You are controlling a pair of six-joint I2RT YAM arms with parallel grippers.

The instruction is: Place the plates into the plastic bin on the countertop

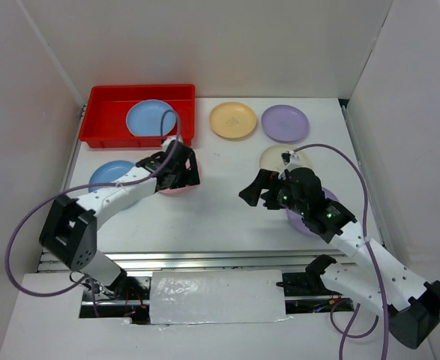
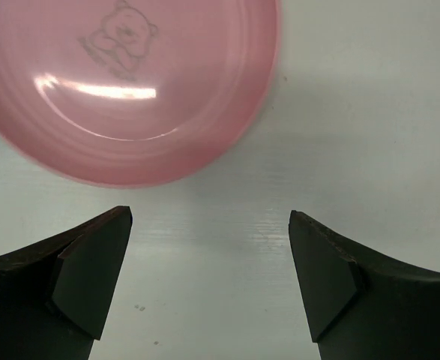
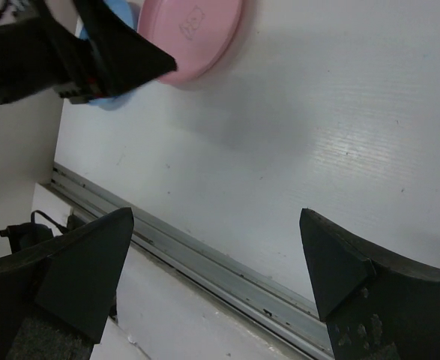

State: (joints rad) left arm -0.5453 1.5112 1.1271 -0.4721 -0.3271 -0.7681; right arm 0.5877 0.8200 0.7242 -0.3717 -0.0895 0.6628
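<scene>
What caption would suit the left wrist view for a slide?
Open left end effector hovering over the white countertop, just short of a pink plate with a bear mark.

1. Left arm point(image 1: 103, 197): stretched forward and to the right from its base, forearm held low.
2. Left gripper point(image 2: 208, 219): aimed steeply downward, jaws spread wide.
3. Right arm point(image 1: 369, 259): runs forward and to the left from its base, wrist raised.
4. Right gripper point(image 3: 216, 216): faces left toward the other gripper, well apart from it, jaws spread wide.
</scene>
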